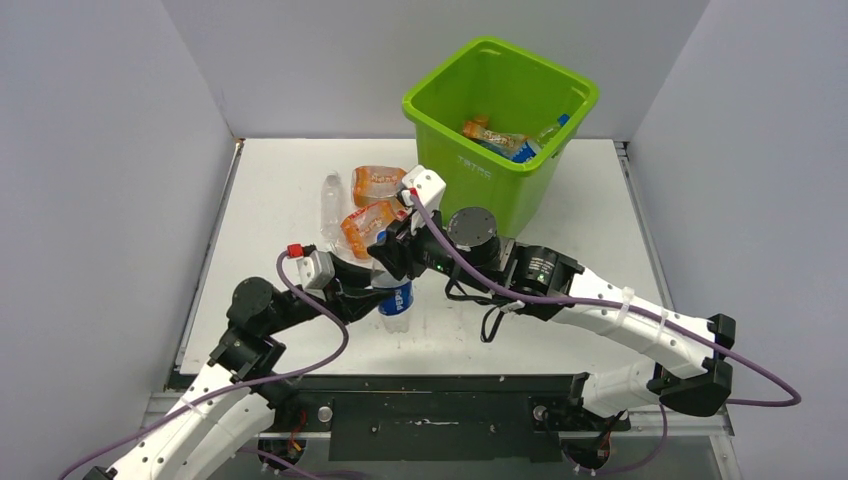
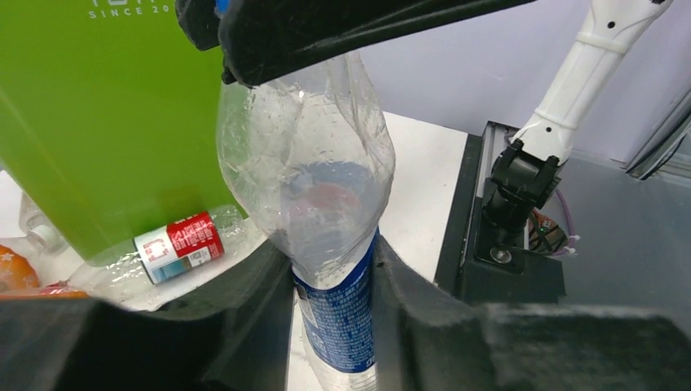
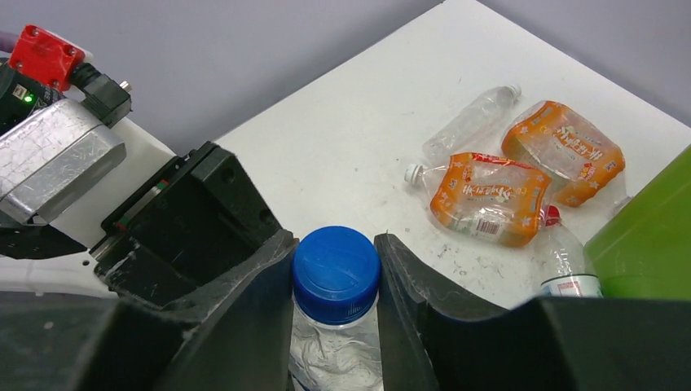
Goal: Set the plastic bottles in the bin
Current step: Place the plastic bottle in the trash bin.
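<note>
A crushed clear bottle with a blue label [image 1: 397, 300] stands upright near the table's middle, held at both ends. My left gripper [image 2: 334, 314] is shut on its labelled lower body [image 2: 338, 305]. My right gripper [image 3: 336, 285] is shut on its blue cap [image 3: 336, 270] from the side. In the top view the left gripper [image 1: 385, 297] sits below the right gripper [image 1: 392, 252]. The lime-green bin [image 1: 500, 160] stands at the back right with several bottles [image 1: 500, 140] inside. Two orange-tinted bottles [image 3: 489, 197] [image 3: 564, 151] and a clear bottle [image 3: 471, 124] lie on the table left of the bin.
A red-labelled bottle [image 2: 178, 247] lies against the bin's wall [image 2: 90, 130]. A red-capped bottle [image 3: 562, 265] lies beside the bin [image 3: 652, 236]. Grey walls close the table [image 1: 270, 190] on three sides. The right arm [image 1: 600, 300] stretches across the front right.
</note>
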Action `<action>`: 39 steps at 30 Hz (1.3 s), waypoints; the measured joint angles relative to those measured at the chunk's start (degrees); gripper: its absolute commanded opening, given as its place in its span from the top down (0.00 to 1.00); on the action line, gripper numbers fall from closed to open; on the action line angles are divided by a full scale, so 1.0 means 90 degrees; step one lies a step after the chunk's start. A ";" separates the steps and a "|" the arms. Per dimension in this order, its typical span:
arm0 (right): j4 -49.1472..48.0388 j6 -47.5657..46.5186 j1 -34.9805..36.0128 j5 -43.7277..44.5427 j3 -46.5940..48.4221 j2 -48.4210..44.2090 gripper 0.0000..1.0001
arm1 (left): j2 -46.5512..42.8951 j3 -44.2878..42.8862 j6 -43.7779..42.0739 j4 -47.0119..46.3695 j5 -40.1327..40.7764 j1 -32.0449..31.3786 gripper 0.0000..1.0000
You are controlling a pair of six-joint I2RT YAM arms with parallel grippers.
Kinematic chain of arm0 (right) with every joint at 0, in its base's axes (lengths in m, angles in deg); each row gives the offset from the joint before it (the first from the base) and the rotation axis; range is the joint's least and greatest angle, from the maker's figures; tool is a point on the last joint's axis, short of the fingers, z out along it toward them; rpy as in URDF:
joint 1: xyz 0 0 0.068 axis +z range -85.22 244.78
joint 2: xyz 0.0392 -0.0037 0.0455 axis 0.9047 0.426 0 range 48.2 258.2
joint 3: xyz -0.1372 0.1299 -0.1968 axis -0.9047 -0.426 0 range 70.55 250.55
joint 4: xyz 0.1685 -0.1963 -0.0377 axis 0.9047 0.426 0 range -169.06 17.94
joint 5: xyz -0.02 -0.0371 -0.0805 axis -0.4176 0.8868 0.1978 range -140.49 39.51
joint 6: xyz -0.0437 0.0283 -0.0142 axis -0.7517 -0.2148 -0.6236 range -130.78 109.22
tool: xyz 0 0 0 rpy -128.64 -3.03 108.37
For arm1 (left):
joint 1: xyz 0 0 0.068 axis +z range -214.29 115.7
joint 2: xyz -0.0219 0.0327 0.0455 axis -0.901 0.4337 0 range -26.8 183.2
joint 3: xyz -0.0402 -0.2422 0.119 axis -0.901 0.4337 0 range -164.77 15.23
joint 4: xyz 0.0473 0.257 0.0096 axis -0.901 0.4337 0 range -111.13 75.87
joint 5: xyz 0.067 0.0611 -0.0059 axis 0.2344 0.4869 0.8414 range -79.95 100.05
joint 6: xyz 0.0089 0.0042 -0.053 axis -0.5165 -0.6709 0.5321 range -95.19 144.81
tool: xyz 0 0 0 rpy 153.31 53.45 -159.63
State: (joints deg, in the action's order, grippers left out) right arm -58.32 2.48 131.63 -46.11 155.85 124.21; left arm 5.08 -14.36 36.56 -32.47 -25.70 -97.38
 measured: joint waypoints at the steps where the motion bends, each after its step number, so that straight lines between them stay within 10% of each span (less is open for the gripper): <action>1: -0.0005 -0.0002 0.0000 0.0005 0.0000 0.0000 0.95 | -0.0010 0.0000 0.0000 0.0002 0.0027 -0.0002 0.44; 3: -0.0007 0.0000 -0.0002 0.0002 0.0002 -0.0005 0.95 | -0.0049 0.0017 -0.0015 0.0005 0.0107 -0.0024 0.01; 13: 0.0867 -0.0612 -0.0005 0.0879 0.1911 -0.0087 0.95 | -0.1144 0.0304 0.0007 -0.0194 0.1637 -0.0034 0.04; 22: -0.1756 -0.3065 -0.0107 0.3932 0.2985 -0.0682 0.95 | -0.1637 0.0478 -0.0104 -0.0165 0.3813 -0.0007 0.04; 28: -0.3133 -0.3599 -0.1690 0.4745 0.3322 0.0109 0.95 | -0.1535 0.0457 -0.0005 0.0163 0.5523 0.0085 0.04; 39: -0.2285 -0.0687 -0.4811 0.3963 0.3126 0.1800 0.95 | -0.1054 0.0206 0.0248 0.1061 0.7446 0.0214 0.04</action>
State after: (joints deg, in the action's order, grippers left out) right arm -78.89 -3.71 88.33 -10.44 183.98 140.40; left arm -4.41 -12.50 38.79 -22.92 41.31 -95.45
